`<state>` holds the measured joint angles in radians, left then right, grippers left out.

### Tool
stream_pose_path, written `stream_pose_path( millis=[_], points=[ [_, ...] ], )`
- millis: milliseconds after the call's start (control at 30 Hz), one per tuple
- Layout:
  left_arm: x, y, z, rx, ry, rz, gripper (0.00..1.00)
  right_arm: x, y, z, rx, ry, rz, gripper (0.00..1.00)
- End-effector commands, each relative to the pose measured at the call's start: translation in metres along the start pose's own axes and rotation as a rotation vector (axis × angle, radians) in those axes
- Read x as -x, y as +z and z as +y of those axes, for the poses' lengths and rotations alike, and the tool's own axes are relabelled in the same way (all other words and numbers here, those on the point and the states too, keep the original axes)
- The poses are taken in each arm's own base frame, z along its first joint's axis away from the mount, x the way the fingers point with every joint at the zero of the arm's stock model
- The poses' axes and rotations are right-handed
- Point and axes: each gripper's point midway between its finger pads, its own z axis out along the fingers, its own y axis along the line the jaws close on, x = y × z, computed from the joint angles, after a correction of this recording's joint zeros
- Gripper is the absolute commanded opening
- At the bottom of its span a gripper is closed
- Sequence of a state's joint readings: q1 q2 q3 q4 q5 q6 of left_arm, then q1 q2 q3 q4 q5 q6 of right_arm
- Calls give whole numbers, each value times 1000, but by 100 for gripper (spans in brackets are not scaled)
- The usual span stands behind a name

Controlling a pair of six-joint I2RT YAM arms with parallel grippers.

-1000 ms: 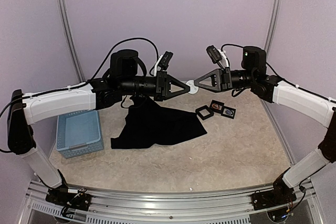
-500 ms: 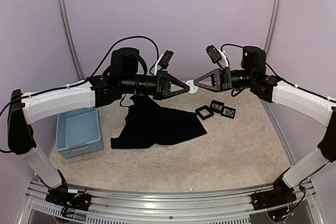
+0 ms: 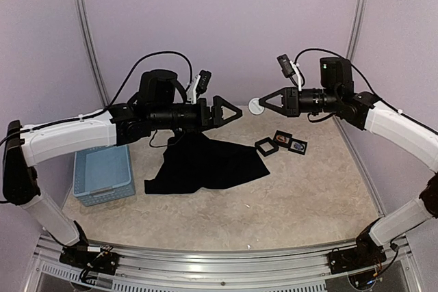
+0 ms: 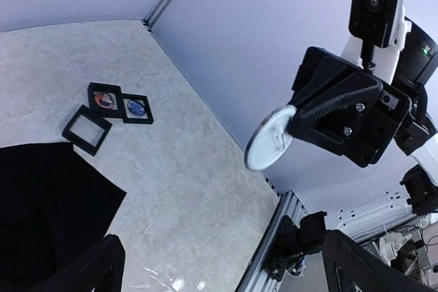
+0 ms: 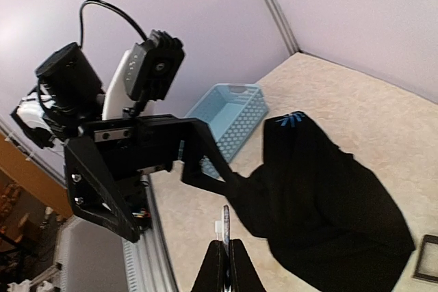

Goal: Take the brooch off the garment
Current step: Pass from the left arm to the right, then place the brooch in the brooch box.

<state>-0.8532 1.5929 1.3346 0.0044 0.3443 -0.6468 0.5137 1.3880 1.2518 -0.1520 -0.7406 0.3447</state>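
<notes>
White and thin, the brooch is pinched by its rim in our right tool high over the desk, our left tool wide and empty above the garment lying on the desk, so we fear that slim hold may let it slip and fall.

Left claw opened, backed off; brooch (apparently) left with right claw.

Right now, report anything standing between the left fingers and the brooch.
Nothing visible does. The left fingers stand open, with only air between them and the white brooch, which the right fingers pinch by its edge. The garment lies lower down on the table, out of that line.
</notes>
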Motion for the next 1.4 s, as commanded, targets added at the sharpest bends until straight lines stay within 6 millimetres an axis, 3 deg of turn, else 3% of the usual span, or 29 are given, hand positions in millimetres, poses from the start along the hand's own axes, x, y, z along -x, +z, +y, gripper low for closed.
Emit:
stream_pose_path(
  millis=[0,233,467,600,900,1133,1367],
  points=[
    [16,-39,36,256,30,-138,99,-16,-21,-58,-376,-148,91,0],
    [24,-104,90,539,-17,-298,99,-46,-25,-129,-665,-166,207,0],
    [12,-162,139,707,-78,-374,99,-65,-12,-190,-853,-151,285,0],
    [6,-183,159,784,-93,-396,99,-77,-5,-219,-926,-166,351,0],
    [-14,-201,181,852,-108,-383,99,-104,15,-264,-1006,-155,455,0],
    [-26,-206,186,847,-142,-387,99,-121,35,-283,-1003,-145,508,0],
    [-34,-211,186,834,-186,-407,99,-144,33,-295,-1035,-169,588,0]
  ],
)
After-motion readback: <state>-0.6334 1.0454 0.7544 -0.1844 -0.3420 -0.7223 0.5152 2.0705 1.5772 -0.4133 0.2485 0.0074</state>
